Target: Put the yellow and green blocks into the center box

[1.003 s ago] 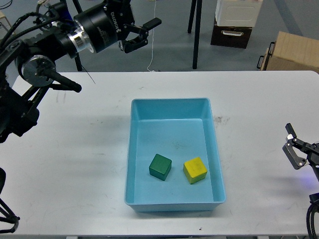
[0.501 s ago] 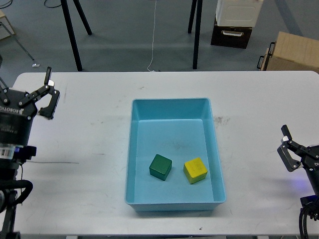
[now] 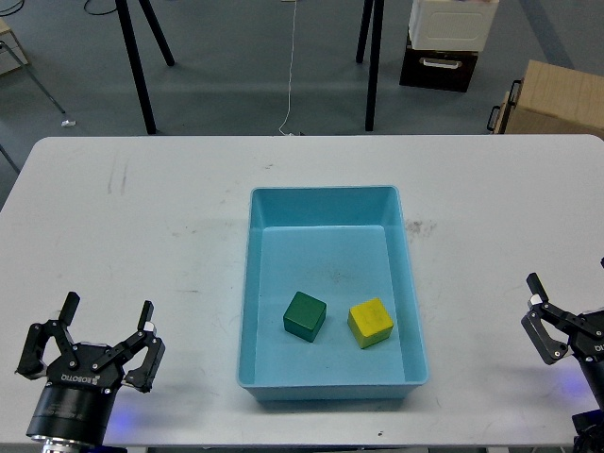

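A green block (image 3: 305,314) and a yellow block (image 3: 369,323) lie side by side on the floor of the light blue box (image 3: 326,196) in the middle of the white table. My left gripper (image 3: 92,336) is open and empty near the table's front left edge, well left of the box. My right gripper (image 3: 552,328) is at the front right edge, partly cut off by the view. Its fingers stand apart and hold nothing.
The white table (image 3: 160,226) carries only the box. Behind it on the floor stand black tripod legs (image 3: 373,57), a dark crate with a white box (image 3: 444,47) and a wooden cabinet (image 3: 557,94).
My left arm has swung from high at the back left down to the table's front left edge. My right gripper has sunk a little lower. The blocks have not moved.
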